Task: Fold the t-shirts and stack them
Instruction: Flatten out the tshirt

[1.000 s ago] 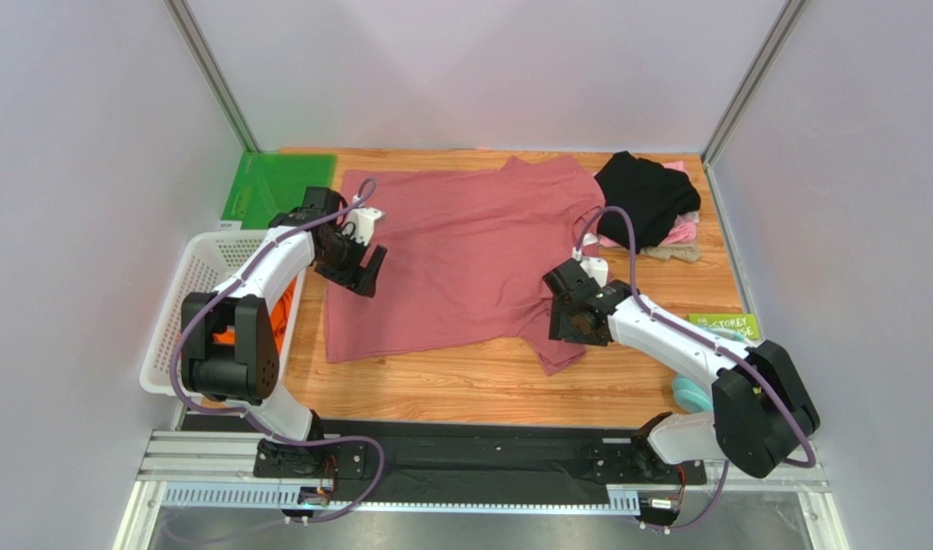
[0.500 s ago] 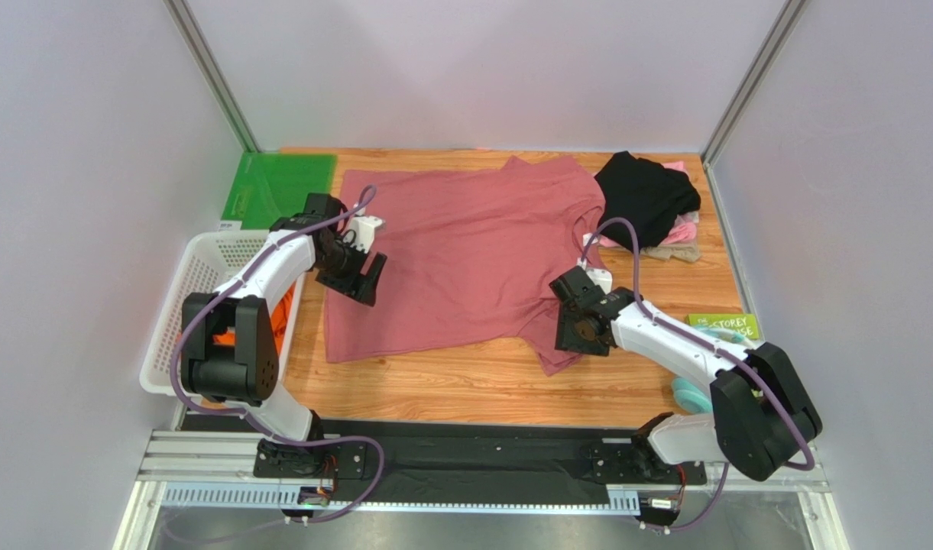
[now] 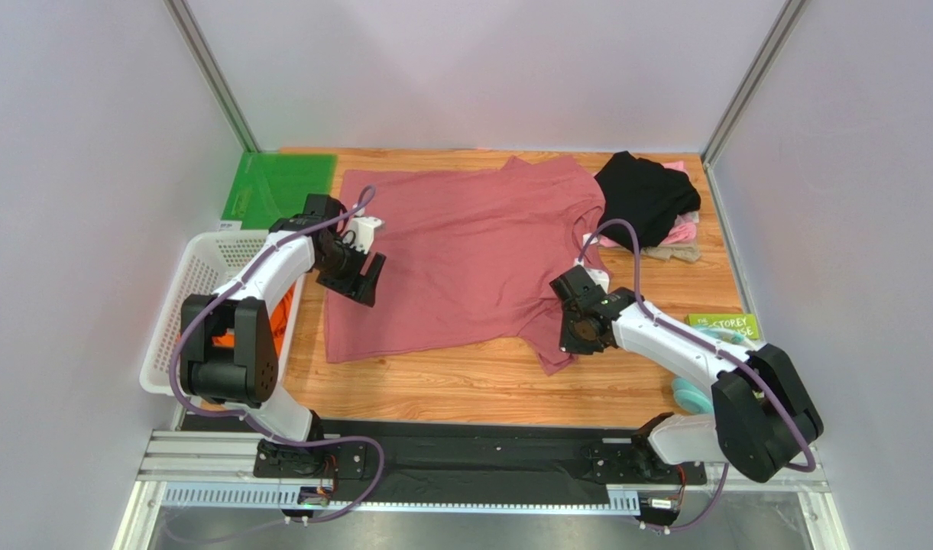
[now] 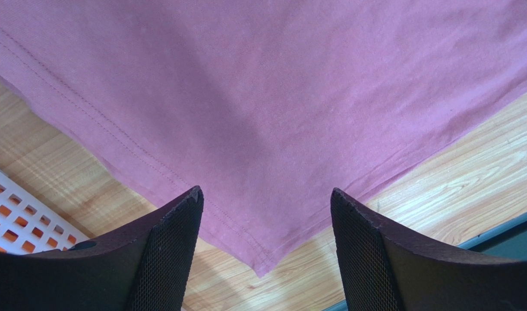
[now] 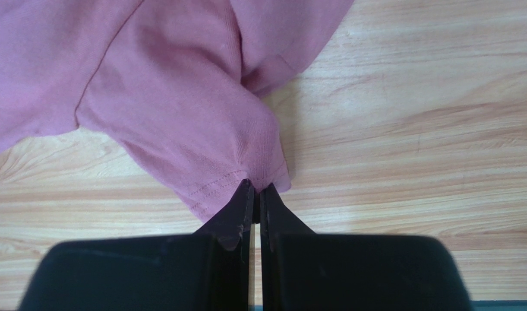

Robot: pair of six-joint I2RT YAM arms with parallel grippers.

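A large dusty-rose t-shirt [image 3: 459,258] lies spread flat on the wooden table. My left gripper [image 3: 365,275] hovers open over its left side. In the left wrist view the shirt [image 4: 266,97] ends in a hemmed corner [image 4: 262,262] between the wide-apart fingers of that gripper [image 4: 266,192], and nothing is gripped. My right gripper [image 3: 574,332] is at the bunched sleeve on the shirt's near right. The right wrist view shows that gripper [image 5: 255,186] shut on the sleeve's stitched hem [image 5: 214,184]. A black t-shirt [image 3: 646,195] is heaped over a pale pink one [image 3: 680,233] at the back right.
A white mesh basket [image 3: 201,275] stands on the table at its left edge with orange cloth [image 3: 283,319] inside. A green board [image 3: 278,189] lies at the back left. A green card [image 3: 723,327] and a teal object [image 3: 691,398] sit near the right arm. Grey walls enclose the table.
My right gripper has slid slightly nearer and shut on the sleeve hem. My left gripper dropped a little toward the shirt's edge and its fingers narrowed slightly.
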